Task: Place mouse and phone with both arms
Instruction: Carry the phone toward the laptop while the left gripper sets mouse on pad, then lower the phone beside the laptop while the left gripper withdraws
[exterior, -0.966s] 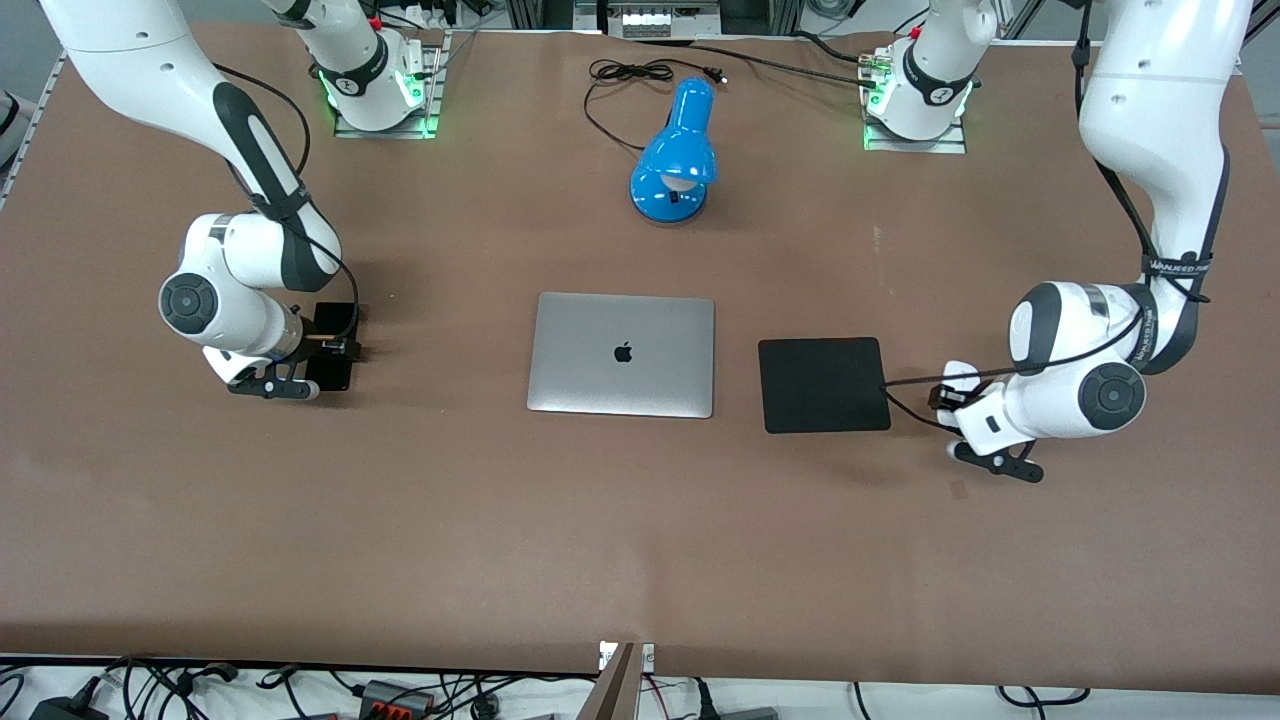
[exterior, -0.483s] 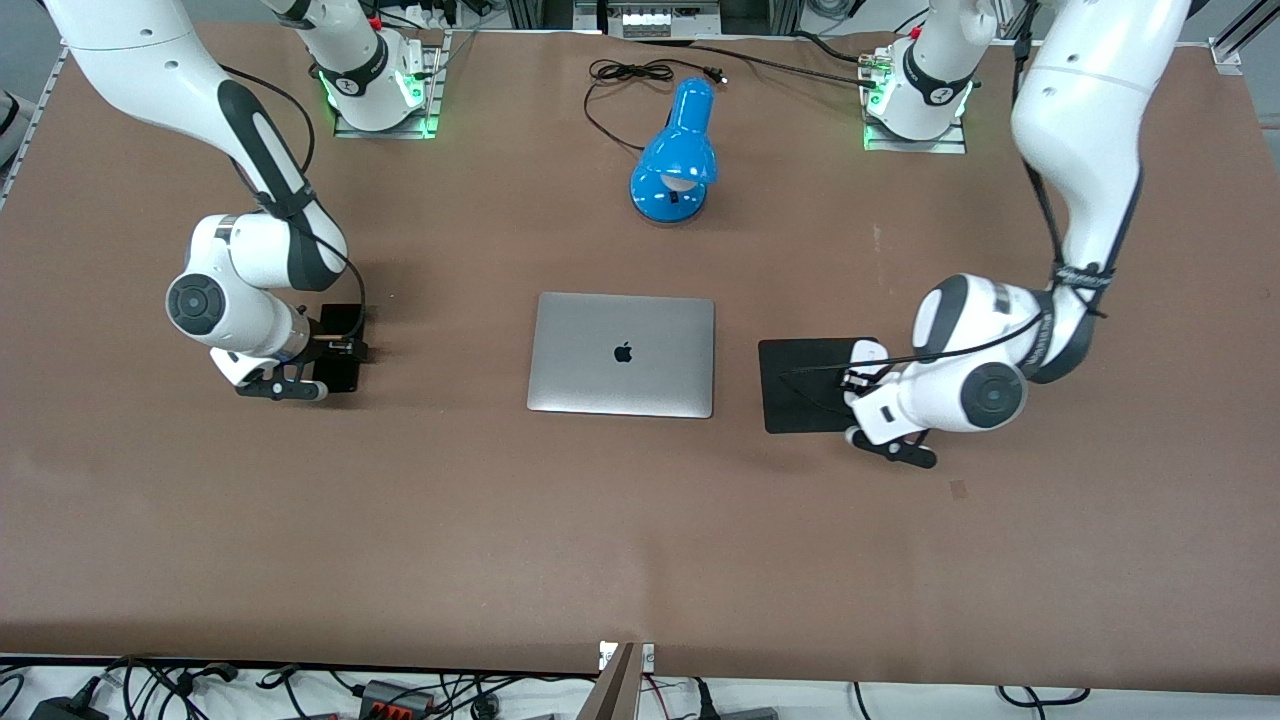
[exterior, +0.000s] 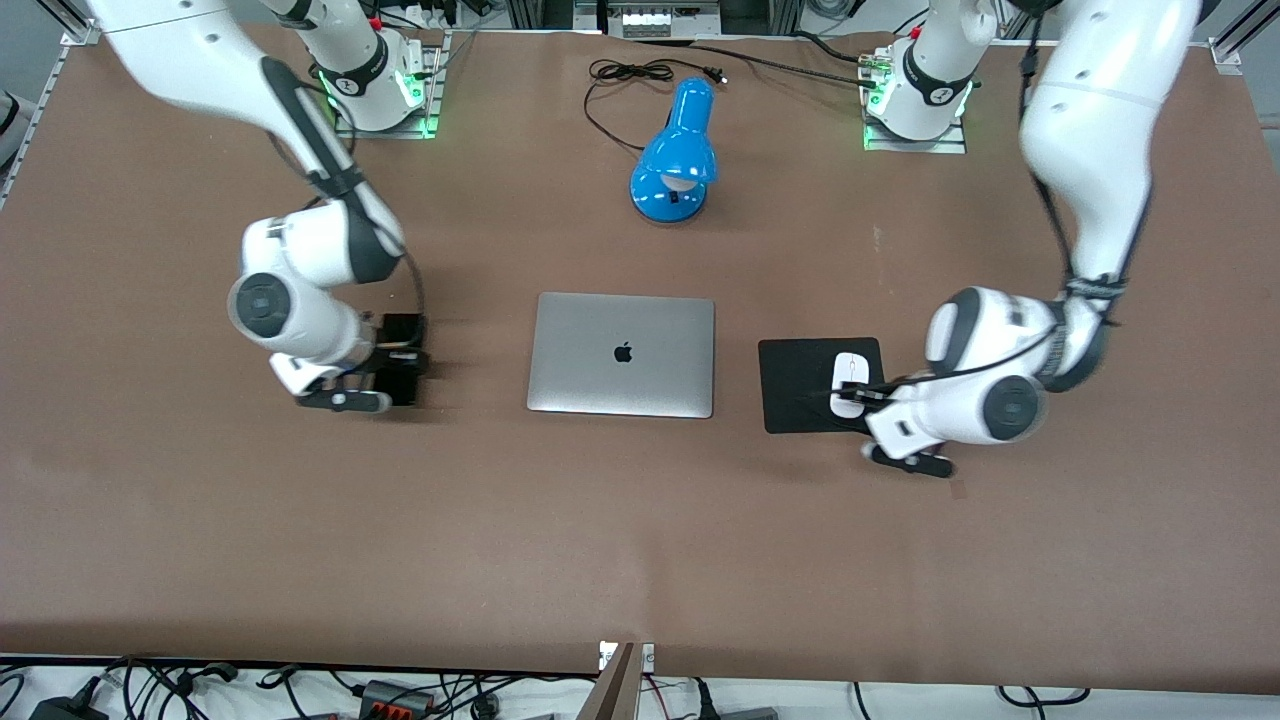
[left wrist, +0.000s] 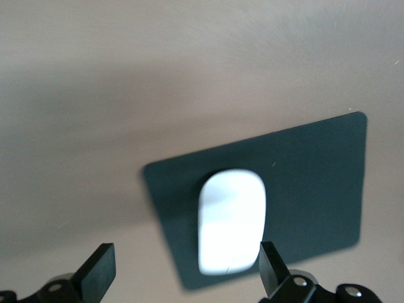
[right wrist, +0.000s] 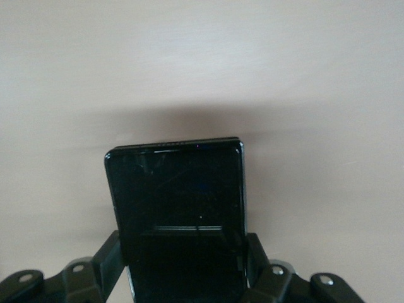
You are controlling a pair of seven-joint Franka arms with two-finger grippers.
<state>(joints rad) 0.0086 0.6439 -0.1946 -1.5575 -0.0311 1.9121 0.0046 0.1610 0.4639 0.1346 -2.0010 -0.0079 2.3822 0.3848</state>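
The white mouse (exterior: pixel 848 383) lies on the black mouse pad (exterior: pixel 800 385), near the pad's edge toward the left arm's end. In the left wrist view the mouse (left wrist: pixel 230 228) rests on the pad (left wrist: pixel 315 183). My left gripper (exterior: pixel 862 398) (left wrist: pixel 186 274) is open just above it, with one finger (left wrist: pixel 98 278) wide of the mouse and the other (left wrist: pixel 270 268) beside its edge. My right gripper (exterior: pixel 392 362) (right wrist: pixel 183 265) is shut on the black phone (exterior: pixel 402 335) (right wrist: pixel 177 196) and holds it low over the table, between the right arm's end and the laptop.
A closed silver laptop (exterior: pixel 621 354) lies mid-table between the phone and the mouse pad. A blue desk lamp (exterior: pixel 676 155) with a black cable (exterior: pixel 630 72) stands farther from the front camera, between the two arm bases.
My left gripper carried the mouse over the pad and now stands open with the mouse lying on the pad. My right gripper moved toward the laptop with the phone.
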